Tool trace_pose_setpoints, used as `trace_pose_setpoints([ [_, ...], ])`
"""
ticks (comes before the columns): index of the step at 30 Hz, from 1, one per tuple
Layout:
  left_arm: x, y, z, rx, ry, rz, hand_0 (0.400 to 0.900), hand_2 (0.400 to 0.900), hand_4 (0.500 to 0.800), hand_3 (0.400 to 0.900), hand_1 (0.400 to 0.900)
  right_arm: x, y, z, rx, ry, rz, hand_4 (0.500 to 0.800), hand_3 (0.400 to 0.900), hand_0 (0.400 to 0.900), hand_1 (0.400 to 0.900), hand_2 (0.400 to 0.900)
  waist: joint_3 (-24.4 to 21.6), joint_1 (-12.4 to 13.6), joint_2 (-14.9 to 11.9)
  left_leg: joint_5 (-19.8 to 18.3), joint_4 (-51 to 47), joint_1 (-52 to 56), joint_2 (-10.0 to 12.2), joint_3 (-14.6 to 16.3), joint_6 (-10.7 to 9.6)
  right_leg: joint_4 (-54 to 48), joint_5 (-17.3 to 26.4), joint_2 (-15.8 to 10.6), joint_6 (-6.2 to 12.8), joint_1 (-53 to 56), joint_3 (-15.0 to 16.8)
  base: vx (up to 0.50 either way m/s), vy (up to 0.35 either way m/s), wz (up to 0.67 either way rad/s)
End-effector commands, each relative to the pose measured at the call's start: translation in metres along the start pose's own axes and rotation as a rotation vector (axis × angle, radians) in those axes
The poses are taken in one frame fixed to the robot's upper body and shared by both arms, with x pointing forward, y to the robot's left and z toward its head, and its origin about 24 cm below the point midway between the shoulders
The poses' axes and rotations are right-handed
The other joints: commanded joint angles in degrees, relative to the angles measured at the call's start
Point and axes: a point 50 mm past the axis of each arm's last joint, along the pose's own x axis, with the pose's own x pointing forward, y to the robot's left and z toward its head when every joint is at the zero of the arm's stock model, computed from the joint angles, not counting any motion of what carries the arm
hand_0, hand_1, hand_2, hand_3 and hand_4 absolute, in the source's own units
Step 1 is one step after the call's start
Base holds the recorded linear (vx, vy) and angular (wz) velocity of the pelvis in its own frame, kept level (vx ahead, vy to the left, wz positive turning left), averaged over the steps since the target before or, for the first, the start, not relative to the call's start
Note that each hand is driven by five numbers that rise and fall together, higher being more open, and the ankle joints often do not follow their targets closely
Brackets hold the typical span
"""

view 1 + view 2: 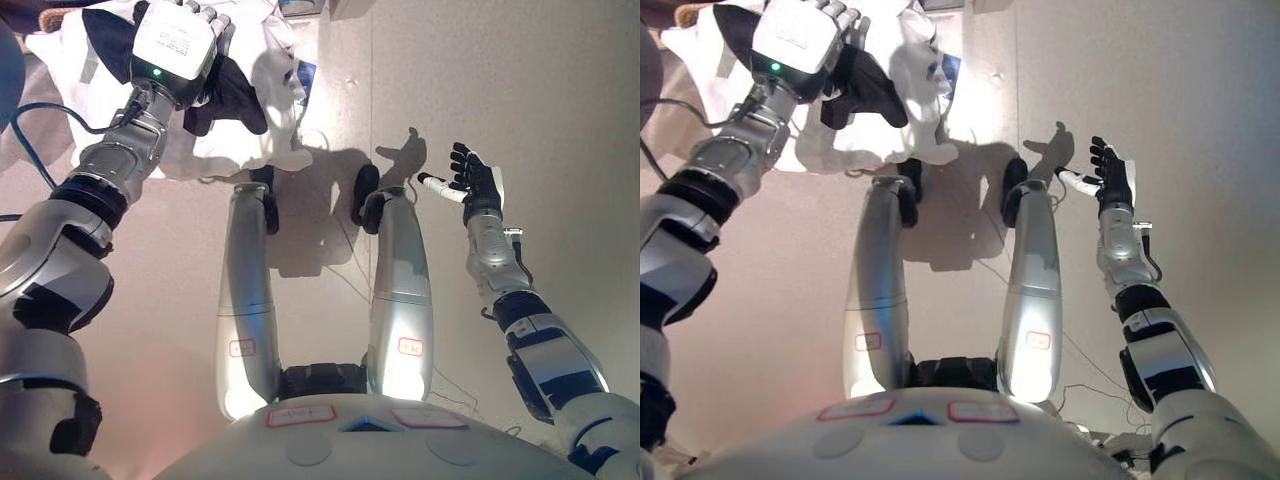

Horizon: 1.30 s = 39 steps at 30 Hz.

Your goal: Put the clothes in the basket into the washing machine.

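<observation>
Two garments at least lie heaped on the floor [520,90] toward its far left corner: a white cloth [250,120] and a dark garment [235,95]. The left hand [200,25] reaches down onto them; whether its fingers grasp cloth I cannot tell. The right hand [478,180] hangs empty, fingers spread, near the right edge. Neither basket nor washing machine shows, so loading seems barely begun

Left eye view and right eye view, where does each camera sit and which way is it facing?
Left eye view: on the head, facing down at the floor; left hand over white clothes with a dark garment.
Right eye view: beside it, facing down too; right hand open above bare floor.
Shared: both hands, the clothes pile, the floor.
</observation>
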Motion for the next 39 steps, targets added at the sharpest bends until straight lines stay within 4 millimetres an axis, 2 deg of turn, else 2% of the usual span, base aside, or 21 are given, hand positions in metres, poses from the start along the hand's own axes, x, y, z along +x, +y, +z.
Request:
trace_pose_setpoints([
  [1,-0.003,-0.003,-0.001,-0.09,0.02,0.001,0.9,0.9,0.8,0.9,0.9,-0.013,-0.043,-0.013,-0.02,-0.006,-0.093,0.8,0.9,0.9,0.9,0.9,-5.3,0.4,1.4,-7.5,1.9,1.7,0.2,1.4,-0.6,-0.6,-1.6,0.9,-0.15,3.7,-1.7,0.0,0.0,0.0],
  [6,-0.007,-0.011,-0.002,-0.238,0.05,-0.086,0.9,0.9,0.8,0.9,0.9,-0.012,-0.047,-0.009,-0.022,-0.011,-0.088,0.8,0.9,0.9,0.9,0.9,-5.7,0.1,1.0,-7.7,3.4,-0.1,0.3,1.4,-0.6,0.8,-1.7,0.9,-0.33,1.8,-1.9,0.0,0.003,-0.01],
  [11,-0.01,-0.012,-0.007,-0.276,0.07,-0.102,0.9,0.9,0.8,0.9,0.9,-0.011,-0.05,-0.007,-0.022,-0.016,-0.087,0.8,0.9,0.9,0.9,0.9,-6.1,0.0,0.8,-7.7,3.8,-1.4,0.3,1.5,-0.6,1.2,-1.7,0.9,-0.43,0.7,-1.9,0.0,0.0,0.0],
  [20,-0.015,-0.022,-0.009,-0.316,0.094,-0.192,0.9,0.9,0.8,0.9,0.9,-0.009,-0.054,-0.005,-0.024,-0.014,-0.087,0.8,0.9,0.9,0.9,0.9,-6.6,0.0,0.6,-7.2,4.3,-3.4,0.2,0.9,-0.7,1.6,-1.5,0.8,-0.65,-1.1,-2.2,0.0,0.0,0.0],
  [30,-0.018,-0.026,-0.016,-0.287,0.117,-0.215,0.9,0.9,0.8,0.9,0.9,-0.005,-0.054,0.002,-0.026,-0.036,-0.084,0.8,0.9,0.9,0.9,0.9,-7.1,-0.1,0.4,-6.5,4.0,-4.1,0.1,0.7,-0.9,1.5,-1.1,1.1,-0.92,-1.9,-2.4,0.0,0.0,0.0],
  [31,-0.018,-0.026,-0.017,-0.286,0.124,-0.214,0.812,0.812,0.747,0.812,0.812,-0.005,-0.053,0.002,-0.024,-0.038,-0.084,0.8,0.9,0.9,0.9,0.9,-7.2,-0.1,0.4,-6.5,3.9,-4.2,0.1,0.7,-0.9,1.4,-1.0,1.1,-0.91,-2.0,-2.4,0.0,0.0,0.0],
  [32,-0.019,-0.028,-0.017,-0.282,0.132,-0.222,0.641,0.641,0.645,0.641,0.641,-0.005,-0.053,0.002,-0.022,-0.036,-0.086,0.8,0.9,0.9,0.9,0.9,-7.3,-0.2,0.4,-6.4,3.9,-4.4,0.0,0.6,-0.9,1.2,-1.0,1.2,-0.91,-2.0,-2.3,0.0,0.0,0.0],
  [33,-0.019,-0.028,-0.017,-0.281,0.135,-0.22,0.4,0.4,0.5,0.4,0.4,-0.006,-0.053,0.001,-0.02,-0.035,-0.086,0.8,0.9,0.9,0.9,0.9,-7.4,-0.2,0.4,-6.3,3.8,-4.5,0.0,0.6,-0.9,1.1,-0.9,1.1,-0.9,-2.0,-2.3,0.0,0.0,0.0],
  [39,-0.018,-0.028,-0.017,-0.298,0.15,-0.222,0.4,0.4,0.5,0.4,0.4,-0.006,-0.05,0.0,-0.012,-0.032,-0.088,0.8,0.9,0.9,0.9,0.9,-7.8,-0.2,0.5,-5.6,2.5,-4.1,0.0,0.5,-1.0,0.3,-0.6,1.3,-1.02,-1.8,-2.3,0.0,0.0,0.0],
])
